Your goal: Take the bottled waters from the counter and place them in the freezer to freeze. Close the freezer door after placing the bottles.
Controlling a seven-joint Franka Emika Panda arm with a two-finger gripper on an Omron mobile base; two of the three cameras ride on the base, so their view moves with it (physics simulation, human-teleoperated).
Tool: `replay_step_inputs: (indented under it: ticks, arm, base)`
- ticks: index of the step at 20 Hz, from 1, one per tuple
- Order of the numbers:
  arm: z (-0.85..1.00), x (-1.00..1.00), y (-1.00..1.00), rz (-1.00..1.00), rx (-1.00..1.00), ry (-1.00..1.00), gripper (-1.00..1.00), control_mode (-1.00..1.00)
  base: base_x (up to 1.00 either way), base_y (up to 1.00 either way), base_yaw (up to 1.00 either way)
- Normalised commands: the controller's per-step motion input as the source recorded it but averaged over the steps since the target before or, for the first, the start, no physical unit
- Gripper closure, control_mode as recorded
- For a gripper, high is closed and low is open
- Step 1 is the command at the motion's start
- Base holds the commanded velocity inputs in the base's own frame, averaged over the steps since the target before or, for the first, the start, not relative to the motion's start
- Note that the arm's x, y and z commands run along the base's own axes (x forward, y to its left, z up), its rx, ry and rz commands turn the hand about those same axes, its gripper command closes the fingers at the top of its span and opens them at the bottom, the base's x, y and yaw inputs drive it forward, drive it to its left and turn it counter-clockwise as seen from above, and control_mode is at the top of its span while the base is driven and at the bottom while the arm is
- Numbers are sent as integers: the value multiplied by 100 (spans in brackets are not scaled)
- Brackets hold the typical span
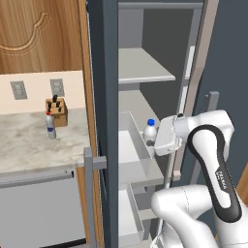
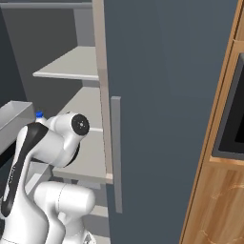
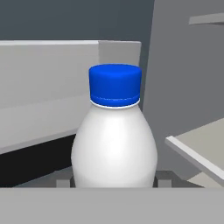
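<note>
Upright, blue-capped bottle [image 3: 114, 144] between tool [image 3: 114, 181] tips

bottle [image 1: 51, 127] on counter [image 1: 29, 145], other bottle [image 1: 150, 131] inside freezer [image 1: 140, 97]

Even, soft rendered light; sharp; shadows faint, perhaps none.

Warm wooden wall cabinets [image 1: 38, 34] with a carved curve are hanging over a pale backsplash [image 1: 72, 87], where two grey outlets [image 1: 19, 90] are sitting. A wooden knife block [image 1: 56, 112] is standing below. To the right, tall wooden cabinetry [image 2: 217, 200] is framing a dark built-in oven [image 2: 233, 114].
</note>
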Motion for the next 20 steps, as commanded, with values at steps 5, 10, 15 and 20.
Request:
replay_step_inputs:
  ticks: [5,10,15,20]
  arm:
    - [0,0,0,0,0,0,100,100]
    - [0,18,1,-1,0,0,100,-100]
    - [0,21,0,0,0,0,100,-100]
    - [0,18,-6,-9,0,0,100,-100]
  base:
    - [21,0,0]
    - [0,0,0]
    - [0,0,0]
    - [0,0,0]
